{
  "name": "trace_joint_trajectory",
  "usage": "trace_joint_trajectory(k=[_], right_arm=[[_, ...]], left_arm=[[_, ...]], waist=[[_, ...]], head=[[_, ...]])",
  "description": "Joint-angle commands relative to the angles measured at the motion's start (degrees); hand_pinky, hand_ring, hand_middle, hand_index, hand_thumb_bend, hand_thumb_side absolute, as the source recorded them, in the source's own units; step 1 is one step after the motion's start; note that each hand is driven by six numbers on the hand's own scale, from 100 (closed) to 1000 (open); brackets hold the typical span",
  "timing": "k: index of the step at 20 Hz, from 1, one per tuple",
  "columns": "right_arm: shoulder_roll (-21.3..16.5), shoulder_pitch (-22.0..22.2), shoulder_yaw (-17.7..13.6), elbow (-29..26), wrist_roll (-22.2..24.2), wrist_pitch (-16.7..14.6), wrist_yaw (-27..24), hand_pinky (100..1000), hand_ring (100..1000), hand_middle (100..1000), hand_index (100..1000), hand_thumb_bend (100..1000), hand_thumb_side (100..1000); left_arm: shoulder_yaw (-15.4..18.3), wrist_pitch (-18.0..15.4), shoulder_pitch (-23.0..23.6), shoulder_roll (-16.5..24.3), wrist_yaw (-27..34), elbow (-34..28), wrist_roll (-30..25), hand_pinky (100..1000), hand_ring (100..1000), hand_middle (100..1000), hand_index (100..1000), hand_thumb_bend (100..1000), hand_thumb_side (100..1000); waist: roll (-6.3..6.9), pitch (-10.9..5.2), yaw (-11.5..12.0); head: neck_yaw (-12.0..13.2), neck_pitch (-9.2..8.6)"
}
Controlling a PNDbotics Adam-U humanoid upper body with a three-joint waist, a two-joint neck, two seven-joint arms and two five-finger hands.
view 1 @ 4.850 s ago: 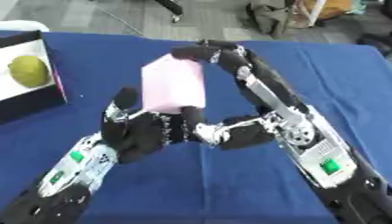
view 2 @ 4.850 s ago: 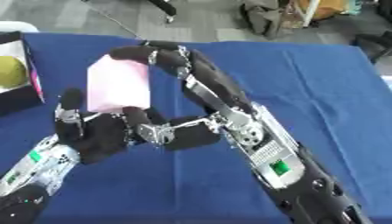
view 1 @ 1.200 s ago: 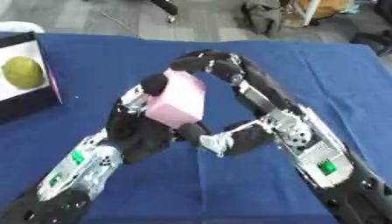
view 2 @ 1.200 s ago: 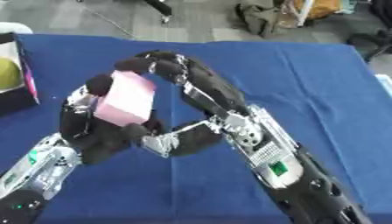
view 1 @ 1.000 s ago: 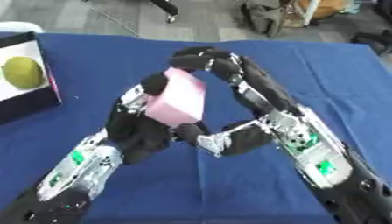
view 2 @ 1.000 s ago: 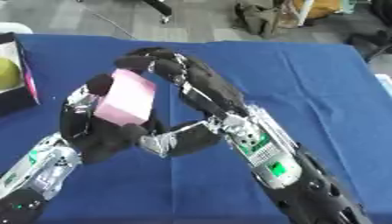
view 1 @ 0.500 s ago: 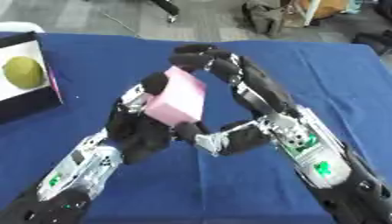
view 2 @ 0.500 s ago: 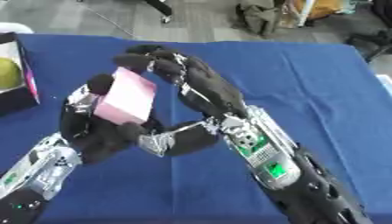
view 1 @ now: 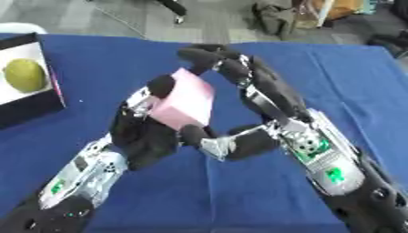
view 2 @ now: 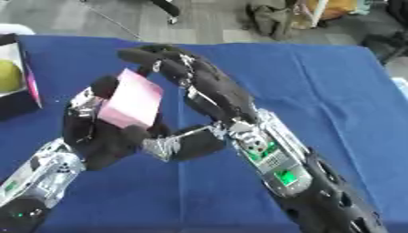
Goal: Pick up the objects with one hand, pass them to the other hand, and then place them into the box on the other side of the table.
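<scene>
A pink block (view 1: 183, 102) is held up over the blue table (view 1: 350, 86), tilted on one corner. My left hand (view 1: 143, 136) comes up from the lower left and is shut on it, thumb on the upper left face and fingers under the lower edge. My right hand (view 1: 267, 93) reaches in from the right. Its fingers (view 1: 209, 55) arch over the block's top corner with a small gap, and its thumb (view 1: 219, 146) lies below the block against the left hand. At the far left stands the black-and-white box (view 1: 32, 107), with a yellow-green fruit (view 1: 24, 75) in it.
The blue cloth covers the whole table, and its right half is bare. Beyond the far edge lies grey floor with a chair base (view 1: 171, 7) and bags (view 1: 275, 18).
The right fingers have lifted slightly off the block's top and opened wider. The block stays in the left hand, tilted a little further, and both hands have barely shifted.
</scene>
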Motion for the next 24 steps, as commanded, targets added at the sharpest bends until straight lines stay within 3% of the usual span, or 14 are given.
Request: trace_joint_trajectory(k=[1, 16, 24], right_arm=[[-0.10, -0.91, -0.07, -1.60, -0.95, 0.84, 1.09, 968, 984, 1000, 957, 255, 490], [-0.16, -1.06, -0.08, -1.60, -5.08, 6.03, 6.25, 964, 980, 1000, 955, 249, 483], [-0.13, -1.33, -0.64, -1.60, -8.03, 4.91, 6.82, 954, 956, 1000, 957, 289, 442]], left_arm=[[-0.07, 0.19, -0.56, 0.22, 0.24, -0.71, -0.08, 758, 621, 416, 467, 334, 678], [-0.02, -0.02, -0.37, 0.12, 0.58, -1.20, -0.58, 759, 618, 414, 464, 334, 669], [1.77, -1.23, -0.46, 0.98, -0.18, -0.94, 0.67, 761, 621, 416, 461, 320, 674]], waist=[[0.22, -0.49, 0.02], [0.21, -0.52, 0.16], [0.37, -0.59, -0.19]], head=[[-0.12, -0.14], [-0.33, -0.14], [-0.10, -0.14]])
